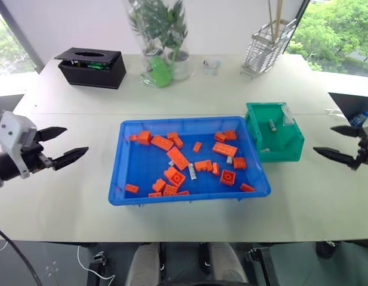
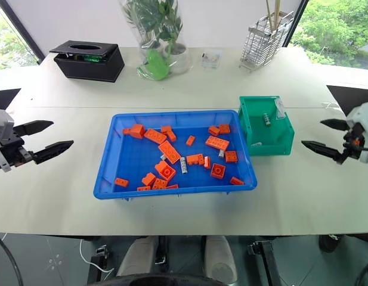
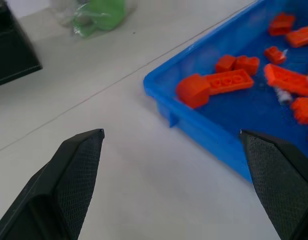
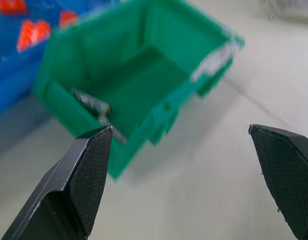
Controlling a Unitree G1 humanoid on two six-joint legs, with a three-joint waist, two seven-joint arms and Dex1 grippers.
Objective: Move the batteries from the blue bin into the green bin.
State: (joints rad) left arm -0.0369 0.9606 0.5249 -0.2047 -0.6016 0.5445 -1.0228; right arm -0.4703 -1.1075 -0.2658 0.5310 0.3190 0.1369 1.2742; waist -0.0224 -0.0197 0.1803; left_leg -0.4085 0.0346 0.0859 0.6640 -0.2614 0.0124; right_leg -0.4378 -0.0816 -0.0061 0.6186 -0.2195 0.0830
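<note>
Perhaps three batteries (image 1: 192, 171) in the blue bin (image 1: 125, 173).

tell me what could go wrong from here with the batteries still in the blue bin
The batteries left in the blue bin lie tight among orange bricks, so a grab may well catch a brick too. The green bin is small and abuts the blue rim, so a careless drop could miss it or nudge it.

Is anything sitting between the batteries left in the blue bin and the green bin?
Yes. Orange bricks crowd around the batteries, and the blue bin's right wall and the green bin's near wall lie between. They must be lifted over; nothing else blocks.
</note>
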